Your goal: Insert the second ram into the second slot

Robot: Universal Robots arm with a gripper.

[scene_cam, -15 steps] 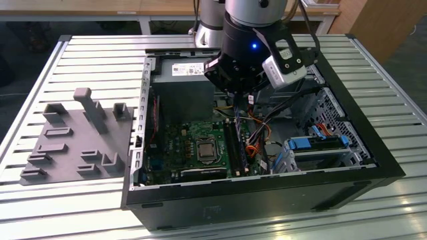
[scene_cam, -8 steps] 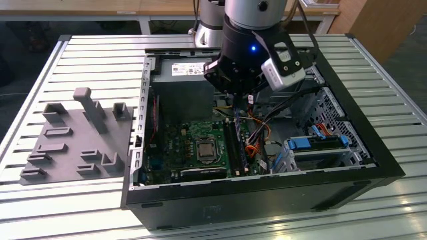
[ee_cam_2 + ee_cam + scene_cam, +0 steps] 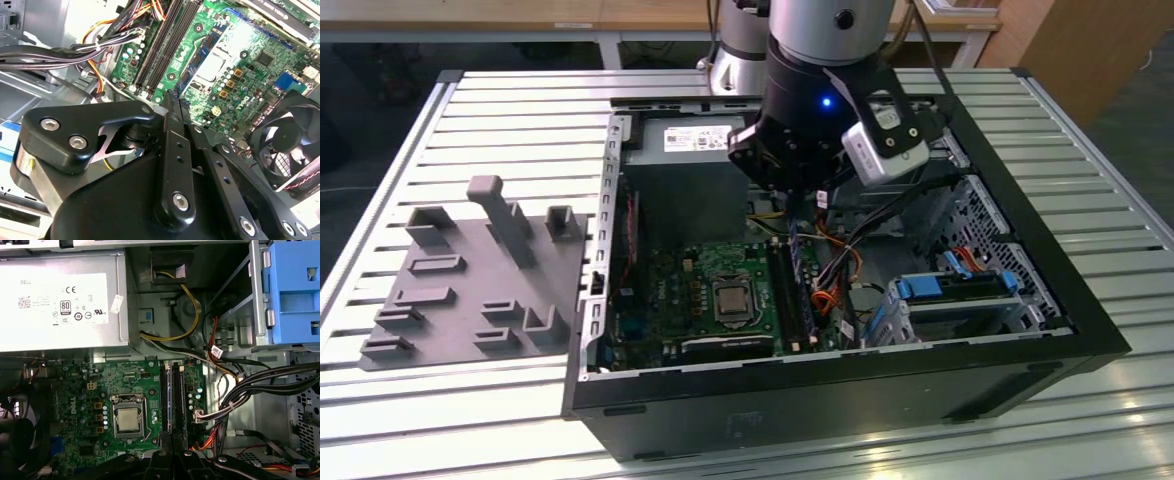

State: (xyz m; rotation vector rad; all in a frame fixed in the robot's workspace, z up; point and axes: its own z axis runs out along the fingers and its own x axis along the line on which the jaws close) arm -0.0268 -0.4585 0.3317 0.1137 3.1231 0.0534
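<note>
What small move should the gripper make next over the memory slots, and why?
Probably a short, slow descent straight down. The gripper hangs above the memory slots, in line with them; a blue ram stick is held in its fingers, above the slots.

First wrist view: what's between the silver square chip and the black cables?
The long memory slots run between the chip and the cables, in the first wrist view.

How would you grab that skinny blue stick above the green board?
Pinch the blue stick by its two flat faces, near the middle of its top edge, coming straight down from above. The gripper already holds it on edge, above the slots of the green board.
</note>
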